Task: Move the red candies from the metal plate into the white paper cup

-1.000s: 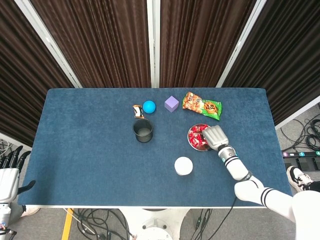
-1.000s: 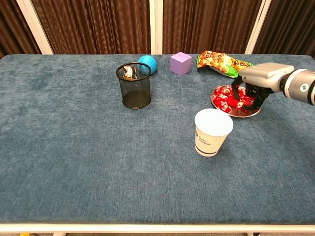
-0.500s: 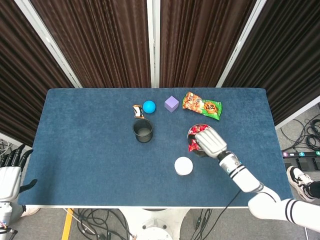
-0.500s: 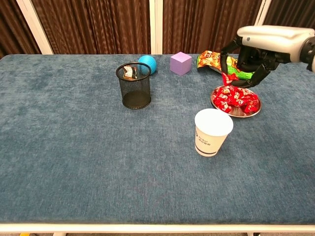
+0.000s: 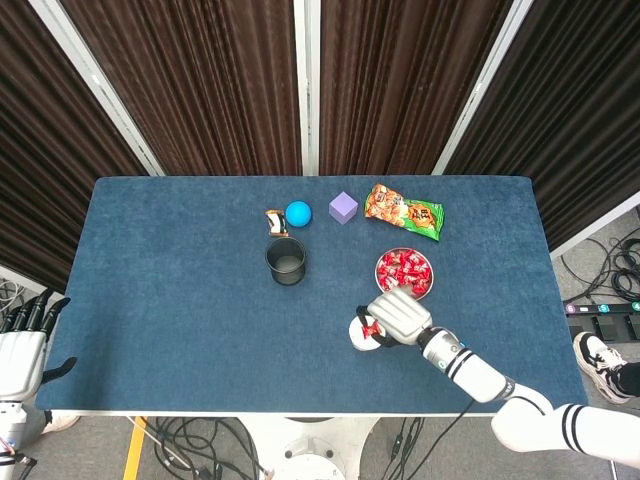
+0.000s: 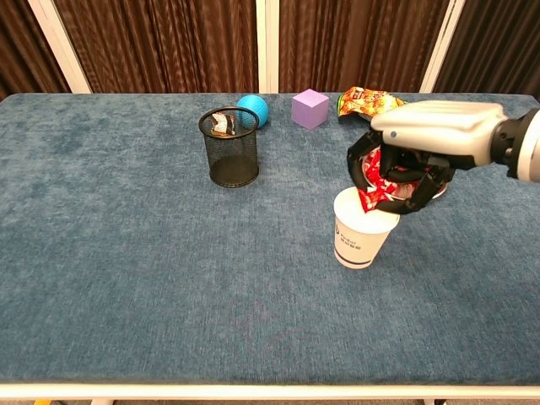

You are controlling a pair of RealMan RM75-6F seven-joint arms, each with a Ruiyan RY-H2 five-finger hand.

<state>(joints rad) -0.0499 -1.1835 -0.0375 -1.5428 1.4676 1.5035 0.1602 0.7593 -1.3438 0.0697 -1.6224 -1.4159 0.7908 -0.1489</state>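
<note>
Chest view: right hand (image 6: 403, 160) pinching one red candy (image 6: 369, 197) above the single white paper cup (image 6: 364, 228); left hand (image 5: 22, 345) empty, fingers apart.

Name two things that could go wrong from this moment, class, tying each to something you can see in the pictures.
1. The right hand holds a red candy just over the white paper cup's open mouth, but on release it might bounce out onto the table.
2. The fingers hang very near the lightweight cup; a slight downward or sideways move could tip it.
</note>
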